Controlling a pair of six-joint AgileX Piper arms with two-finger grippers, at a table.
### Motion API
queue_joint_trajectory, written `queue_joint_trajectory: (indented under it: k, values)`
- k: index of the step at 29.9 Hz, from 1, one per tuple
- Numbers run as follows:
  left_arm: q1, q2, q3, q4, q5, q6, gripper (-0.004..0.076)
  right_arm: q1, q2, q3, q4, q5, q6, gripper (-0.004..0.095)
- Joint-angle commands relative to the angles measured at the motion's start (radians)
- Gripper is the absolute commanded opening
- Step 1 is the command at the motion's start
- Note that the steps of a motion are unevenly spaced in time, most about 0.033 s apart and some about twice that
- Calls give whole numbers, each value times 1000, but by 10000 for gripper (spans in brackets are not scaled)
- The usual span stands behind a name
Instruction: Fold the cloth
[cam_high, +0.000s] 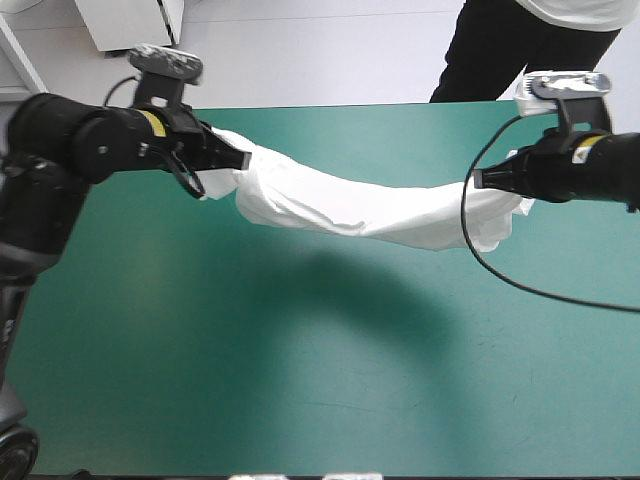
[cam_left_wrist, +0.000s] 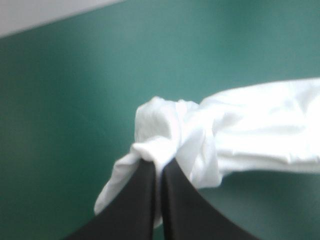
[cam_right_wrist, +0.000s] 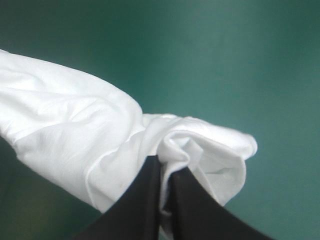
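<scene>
My left end effector (cam_high: 238, 157) is pinched all but closed on one bunched end of the T-shirt (cam_high: 350, 208); in its wrist view I see white cloth squeezed between the black fingers (cam_left_wrist: 142, 200). My right end effector (cam_high: 480, 180) is nipped the same way on the opposite end, a fold caught between its tips. The T-shirt hangs between the two as a sagging, gathered band, clear of the teal-green worktop (cam_high: 300, 380) and over its far half, with its shadow (cam_high: 330, 290) on the surface below.
</scene>
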Motion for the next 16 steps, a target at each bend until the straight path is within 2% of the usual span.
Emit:
queue_joint_trajectory:
  k: [1,5,10,16]
  values:
    - [0,-104,-138,4,40,11,-10,-5,-142,-46,13,-3,-28,-17]
    - [0,-141,-264,-17,40,31,-10,-5,-221,-146,29,-22,-46,-17]
    - [0,-159,-420,-112,38,60,-10,-5,-229,-332,31,1,-57,-17]
    - [0,-169,-494,-200,41,82,-10,-5,-218,-415,31,1,-55,-17]
